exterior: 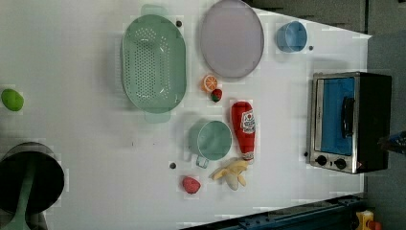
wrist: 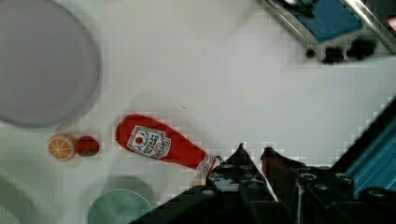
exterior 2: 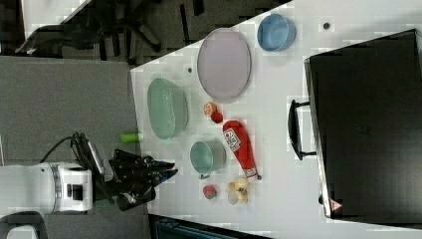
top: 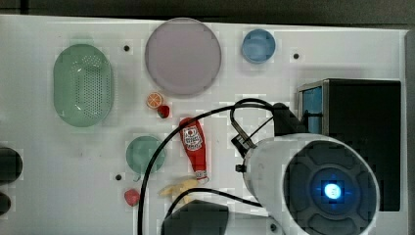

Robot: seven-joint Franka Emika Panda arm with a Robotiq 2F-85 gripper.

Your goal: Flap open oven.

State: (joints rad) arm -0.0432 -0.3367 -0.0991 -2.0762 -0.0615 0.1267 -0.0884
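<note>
My gripper (wrist: 252,151), fingers nearly together and empty, hangs over the white tabletop (wrist: 224,88).

My arm reaches out to the top view's right of the ketchup bottle (wrist: 161,147). The oven (exterior: 349,122) sits at the left view's right, door shut, glass front facing the dishes, its long axis along the tabletop's edge, apart from me.

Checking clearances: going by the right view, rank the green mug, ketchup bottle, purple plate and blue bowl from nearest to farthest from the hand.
1. Green mug, just to the right view's right of the hand.
2. Ketchup bottle, beyond the mug.
3. Purple plate, higher up.
4. Blue bowl, near the top edge.
</note>
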